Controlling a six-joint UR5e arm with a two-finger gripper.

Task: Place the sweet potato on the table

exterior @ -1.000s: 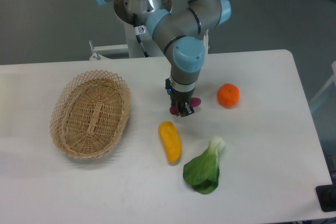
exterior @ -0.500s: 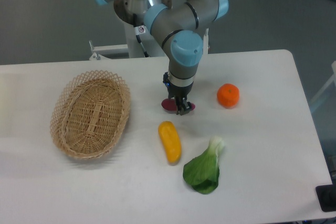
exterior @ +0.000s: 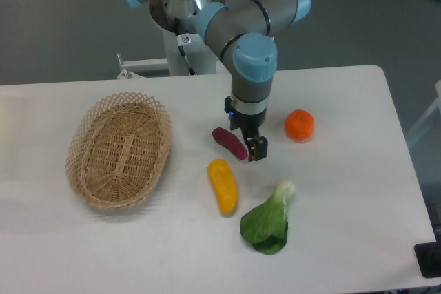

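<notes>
Camera view, nearest first: the front edge of the white table [exterior: 358, 239] is seen, and at the lower right corner a small dark object [exterior: 428, 261] is cut off by the frame. A leafy bok choy [exterior: 267, 222] is laid on the bare white surface, with a yellow-orange oblong vegetable [exterior: 222, 185] just to its left. Further left, an oval wicker basket [exterior: 119, 148] is set on the tabletop. Behind the yellow vegetable, the sweet potato [exterior: 229, 142] is seen lying flat on the table, slanted. The gripper [exterior: 256, 147] is positioned just beside its right end; whether the fingers are parted or closed cannot be told, and no contact with the root can be made out. A round orange fruit [exterior: 300, 124] is placed further right. Beyond the table, the arm's mounting column [exterior: 180, 39] and a grey floor [exterior: 62, 25] are shown.
</notes>
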